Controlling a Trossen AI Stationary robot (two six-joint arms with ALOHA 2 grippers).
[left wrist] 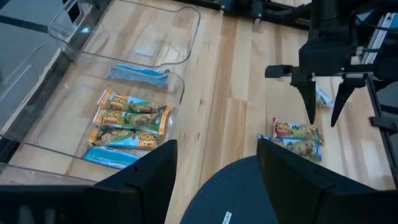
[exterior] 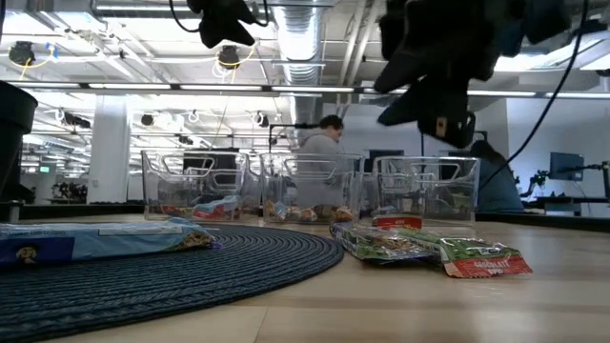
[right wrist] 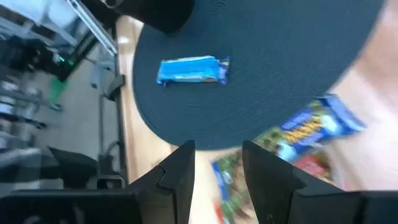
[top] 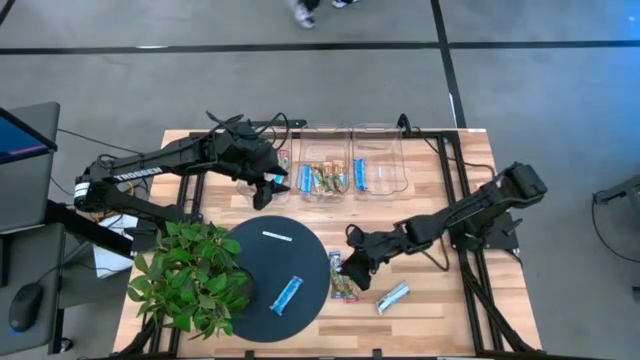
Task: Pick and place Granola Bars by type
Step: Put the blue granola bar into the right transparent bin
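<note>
A red-and-green and a blue-and-green granola bar (top: 343,280) lie side by side on the wood just right of the round dark mat (top: 262,268). My right gripper (top: 352,262) hovers open above them, with nothing between its fingers (right wrist: 180,171); the left wrist view shows its fingertips (left wrist: 310,112) clear of the bars (left wrist: 297,135). A blue bar (top: 287,294) lies on the mat and a silvery bar (top: 393,297) on the wood to the right. My left gripper (top: 268,192) hangs open and empty near the clear bins.
Three clear bins stand in a row at the far edge: the middle one (top: 325,150) holds several orange-green bars (left wrist: 127,118), the right one (top: 380,150) a blue bar (left wrist: 140,73). A potted plant (top: 190,275) stands near left. A thin white strip (top: 276,236) lies on the mat.
</note>
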